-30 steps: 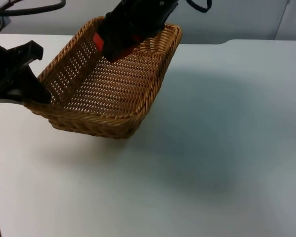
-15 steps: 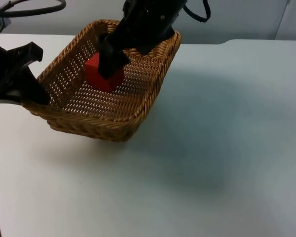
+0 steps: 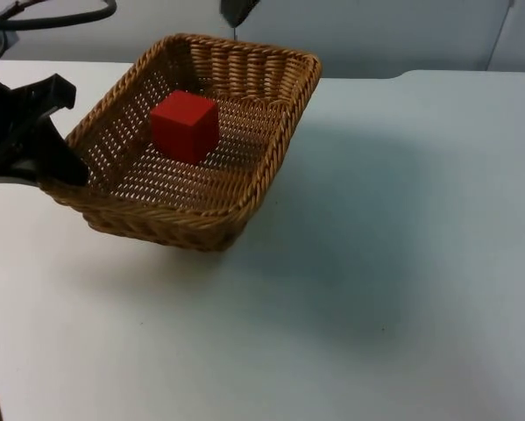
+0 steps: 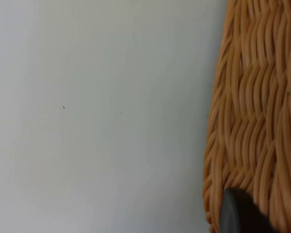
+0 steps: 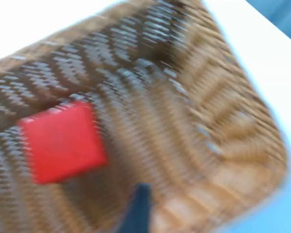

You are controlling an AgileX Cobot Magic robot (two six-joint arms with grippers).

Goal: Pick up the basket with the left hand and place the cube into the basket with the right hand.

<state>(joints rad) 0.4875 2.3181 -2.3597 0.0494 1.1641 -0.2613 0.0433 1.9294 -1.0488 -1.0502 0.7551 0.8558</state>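
Here the white table [image 3: 376, 289] was the largest thing, running back to the grey partition wall [image 3: 402, 35], and the wicker basket [image 3: 244, 197] served as the landmark for everything else. The basket hung tilted above the table, its shadow thrown on the surface under and beside it, so it looked lifted rather than set down. At the basket's left rim the left gripper [image 3: 52, 171] was clamped on the weave, jaws closed on the wall; in the left wrist view the woven side [image 4: 252, 111] ran right beside a black fingertip [image 4: 237, 213] pressed to it. Just behind the basket's far rim a small dark part of the right gripper [image 3: 236, 10] hung at the frame edge, above and clear of the basket; whether its jaws were apart or together I could not tell, though it held nothing red. The red cube [image 3: 185, 127] sat inside the basket, on the woven floor toward the far-left side, touching nothing but the weave; the right wrist view looked down on it [image 5: 62, 141] inside the basket. By my reading both parts of the task were done: basket lifted, cube placed. What was left, if anything, was for the right arm to clear away. No brand, label or writing could be read anywhere.
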